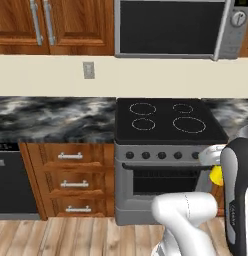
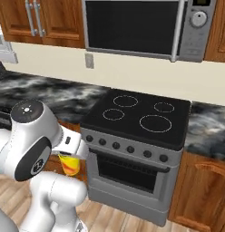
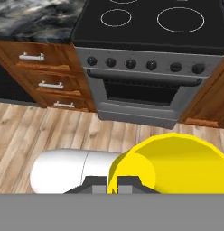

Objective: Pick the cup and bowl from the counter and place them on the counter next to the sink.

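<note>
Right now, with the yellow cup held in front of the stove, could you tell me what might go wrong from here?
1. The gripper pinches the cup only at its rim, over the wood floor, so a jolt might make it slip and fall.
2. The cup hangs low, close to the robot's own arm and near the oven front. A wide swing could knock it against either.

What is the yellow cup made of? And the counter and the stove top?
The cup looks like smooth plastic or glazed ceramic: bright yellow with an orange-red pattern; hard to tell which. The counter looks like polished stone: black-and-grey marbling with white veins. The stovetop looks like black glass: flat, dark, with thin white burner rings.
</note>
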Available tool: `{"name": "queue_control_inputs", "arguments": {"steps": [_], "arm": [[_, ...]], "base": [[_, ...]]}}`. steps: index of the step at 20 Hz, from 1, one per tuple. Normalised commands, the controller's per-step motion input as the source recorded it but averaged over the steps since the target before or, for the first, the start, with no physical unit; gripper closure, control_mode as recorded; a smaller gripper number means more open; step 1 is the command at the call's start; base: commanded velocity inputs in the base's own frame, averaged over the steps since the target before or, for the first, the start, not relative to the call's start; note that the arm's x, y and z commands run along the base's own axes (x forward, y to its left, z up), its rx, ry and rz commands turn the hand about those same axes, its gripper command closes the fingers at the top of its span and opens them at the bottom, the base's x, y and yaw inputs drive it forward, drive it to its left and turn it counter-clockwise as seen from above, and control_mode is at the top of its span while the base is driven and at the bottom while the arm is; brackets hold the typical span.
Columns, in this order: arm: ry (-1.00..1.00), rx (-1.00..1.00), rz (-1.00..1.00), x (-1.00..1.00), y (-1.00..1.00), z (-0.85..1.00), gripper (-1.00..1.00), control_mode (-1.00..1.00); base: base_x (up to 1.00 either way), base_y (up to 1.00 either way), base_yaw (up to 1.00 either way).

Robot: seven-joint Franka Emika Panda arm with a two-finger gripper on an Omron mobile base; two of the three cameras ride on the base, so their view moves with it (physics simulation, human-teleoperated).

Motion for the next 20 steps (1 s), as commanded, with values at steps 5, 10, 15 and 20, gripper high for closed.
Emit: {"name": "queue_control_inputs", "arguments": {"steps": [5, 10, 15, 20], "arm": [[0.00, 0.00, 0.00, 0.00, 0.00, 0.00, 1.00, 1.00], [0.00, 0.00, 0.00, 0.00, 0.00, 0.00, 1.00, 1.00], [0.00, 0.00, 0.00, 0.00, 0.00, 0.00, 1.00, 1.00], [0.00, 0.00, 0.00, 0.00, 0.00, 0.00, 1.00, 1.00]], "base": [[0.00, 0.12, 0.66], [-0.04, 0.10, 0.63], [0.11, 0.01, 0.32], [0.77, 0.08, -0.03]]}}
